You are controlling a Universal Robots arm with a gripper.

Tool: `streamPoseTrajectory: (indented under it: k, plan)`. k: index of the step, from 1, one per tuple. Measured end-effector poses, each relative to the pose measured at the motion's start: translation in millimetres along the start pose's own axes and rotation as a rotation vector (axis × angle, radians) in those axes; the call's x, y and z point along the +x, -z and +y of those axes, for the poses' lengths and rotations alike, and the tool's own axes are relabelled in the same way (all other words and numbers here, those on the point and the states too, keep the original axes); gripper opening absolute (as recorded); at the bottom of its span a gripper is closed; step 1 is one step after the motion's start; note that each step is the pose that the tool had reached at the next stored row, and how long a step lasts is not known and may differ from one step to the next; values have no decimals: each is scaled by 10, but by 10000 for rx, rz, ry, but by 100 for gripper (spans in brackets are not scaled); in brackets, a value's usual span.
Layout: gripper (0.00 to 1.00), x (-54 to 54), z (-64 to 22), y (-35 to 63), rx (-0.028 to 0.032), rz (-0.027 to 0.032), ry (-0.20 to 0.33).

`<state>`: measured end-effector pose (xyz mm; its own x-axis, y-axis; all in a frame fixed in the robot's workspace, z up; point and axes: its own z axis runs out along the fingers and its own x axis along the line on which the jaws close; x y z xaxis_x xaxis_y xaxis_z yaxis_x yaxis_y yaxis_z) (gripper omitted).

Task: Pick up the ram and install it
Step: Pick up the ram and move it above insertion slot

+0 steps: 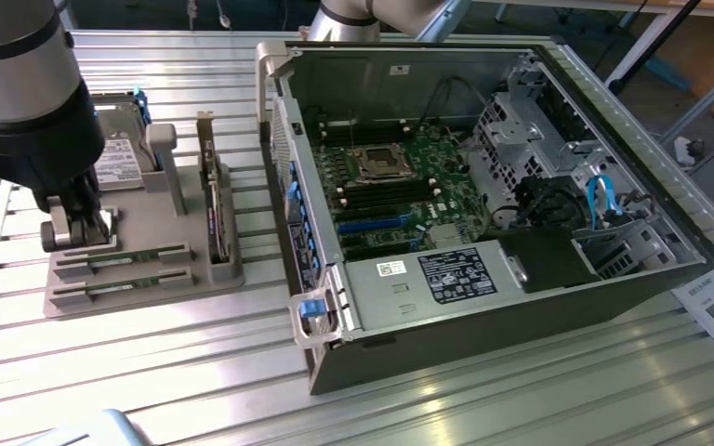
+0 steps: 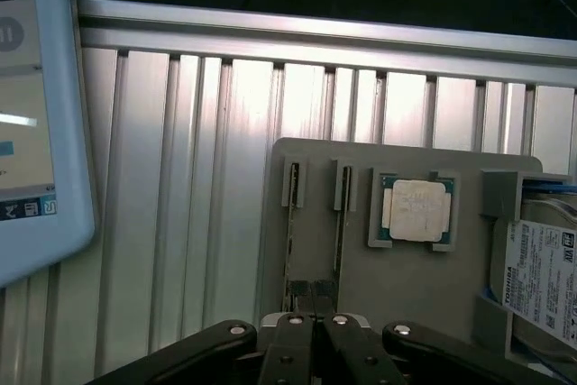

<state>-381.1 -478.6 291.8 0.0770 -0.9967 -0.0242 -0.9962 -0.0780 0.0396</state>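
Wrist view: gripper [image 2: 313,288] closed on nothing, above grey tray [image 2: 406,281], between two slotted ram [image 2: 290,241] sticks; tight clearance, contact unclear.

The bench [image 1: 146,372] is ribbed bare aluminium, smooth and shiny, and the holder [image 2: 406,286] on it is matt grey plastic, carrying a CPU [image 2: 416,210] with a dull silver metal lid and a hard drive [image 2: 541,277] under a white paper-like label. The claw [image 2: 311,293] is black with a slight gloss and small shiny screws; the computer case [image 1: 456,344] is dark matt painted metal outside, bare grey sheet metal inside.
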Motion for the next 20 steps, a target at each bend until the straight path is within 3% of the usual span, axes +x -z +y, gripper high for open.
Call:
streamPoseTrajectory:
  k: [10, 11, 14, 20]
  plan:
    - [10, 5, 7, -2, 1, 0, 5]
    - [11, 5, 7, -2, 0, 0, 5]
    - [30, 5, 8, -2, 1, 0, 5]
    - [30, 6, 7, -44, 13, 1, 6]
